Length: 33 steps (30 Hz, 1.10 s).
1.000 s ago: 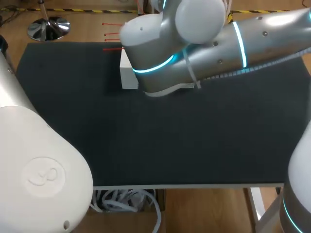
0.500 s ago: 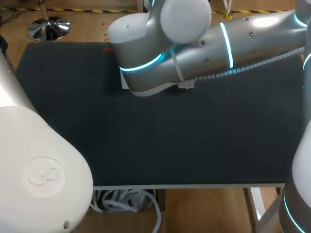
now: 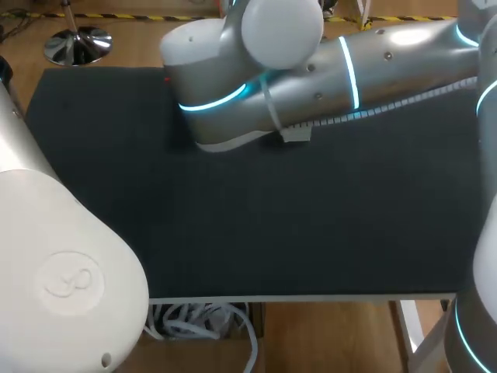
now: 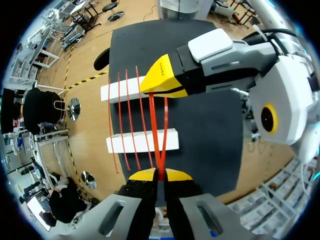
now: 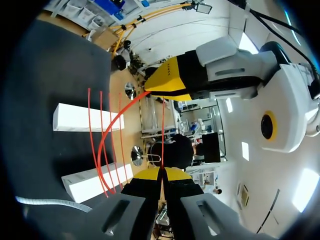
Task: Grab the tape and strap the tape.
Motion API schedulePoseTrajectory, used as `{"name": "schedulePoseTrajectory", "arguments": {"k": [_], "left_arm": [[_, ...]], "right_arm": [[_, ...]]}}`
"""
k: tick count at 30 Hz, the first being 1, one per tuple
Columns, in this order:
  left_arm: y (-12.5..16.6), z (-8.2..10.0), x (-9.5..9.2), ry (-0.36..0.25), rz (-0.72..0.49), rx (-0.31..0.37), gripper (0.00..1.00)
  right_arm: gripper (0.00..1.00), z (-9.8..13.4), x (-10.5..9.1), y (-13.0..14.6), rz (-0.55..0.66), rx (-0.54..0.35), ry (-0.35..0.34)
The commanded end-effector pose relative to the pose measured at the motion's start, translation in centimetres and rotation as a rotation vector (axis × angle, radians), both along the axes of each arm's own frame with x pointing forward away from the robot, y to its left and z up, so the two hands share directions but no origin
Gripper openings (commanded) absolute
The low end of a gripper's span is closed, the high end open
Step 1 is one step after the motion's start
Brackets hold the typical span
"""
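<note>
While the silver right arm lay stretched across the far side of the flat black table mat, the head view didn't give me much. The arm's bulk covered most of what lay at that far edge, and the big white left arm filled the near left corner. Neither set of fingers showed from up there, so the wrist views did all the work.

From the left wrist, the left gripper was clamped tight on a thin red plastic tape, yellow tips pressed together with the tape pinched right between them. Two strands ran out ahead from that pinch, spreading slightly, up to the yellow tip of the other arm's fingers, so the tape hung in the air between both arms, above the mat.

From the right wrist it was the same story. The right gripper was squeezed closed on the tape too. One strand went straight ahead to the opposite yellow tip, and another bowed out sideways in a long curve.

Underneath, two long white rectangular blocks lay side by side with a gap between them, near the mat's edge. Several loose red strips lay across both blocks like rungs, just beside the held tape.
</note>
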<state>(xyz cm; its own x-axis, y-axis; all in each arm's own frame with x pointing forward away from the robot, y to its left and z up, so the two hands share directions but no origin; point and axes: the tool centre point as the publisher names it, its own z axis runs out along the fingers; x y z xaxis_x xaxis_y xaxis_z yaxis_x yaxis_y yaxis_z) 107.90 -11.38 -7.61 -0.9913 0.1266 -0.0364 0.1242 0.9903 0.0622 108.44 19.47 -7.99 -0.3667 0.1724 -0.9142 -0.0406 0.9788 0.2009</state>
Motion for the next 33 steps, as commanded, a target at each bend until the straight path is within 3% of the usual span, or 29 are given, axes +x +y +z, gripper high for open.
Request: {"name": "schedulePoseTrajectory", "arguments": {"k": [1,33], "left_arm": [[0.0,0.0,-0.1,0.000,0.001,0.002,0.00],[0.0,0.0,-0.1,0.000,0.001,0.002,0.00]], "right_arm": [[0.00,0.3,0.0,0.4,0.002,-0.028,0.006],[0.00,0.7,0.3,1.5,0.008,-0.088,-0.017]]}}
